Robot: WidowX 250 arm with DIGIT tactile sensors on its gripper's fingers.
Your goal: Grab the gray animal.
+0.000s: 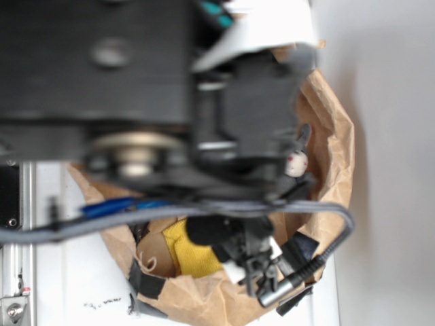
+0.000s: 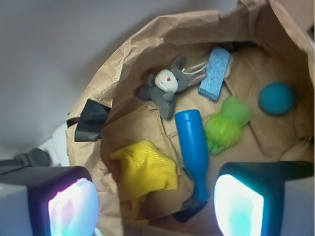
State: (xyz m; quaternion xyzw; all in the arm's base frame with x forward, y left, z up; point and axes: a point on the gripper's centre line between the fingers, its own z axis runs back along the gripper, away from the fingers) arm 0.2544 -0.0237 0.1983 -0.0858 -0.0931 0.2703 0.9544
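Blue bottle (image 2: 192, 147) lies just beside gray animal (image 2: 165, 87).

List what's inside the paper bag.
In the bag: gray bunny, blue sponge, teal ball, green plush, blue bottle, yellow cloth. The gripper pads cover the nearest part.

A crumpled brown paper bag (image 2: 147, 34), patched with black tape (image 2: 88, 120), sits on a white table (image 1: 75, 285) against a plain pale wall (image 1: 394, 136). A metal rail (image 1: 17, 272) edges the table; soft, even light.
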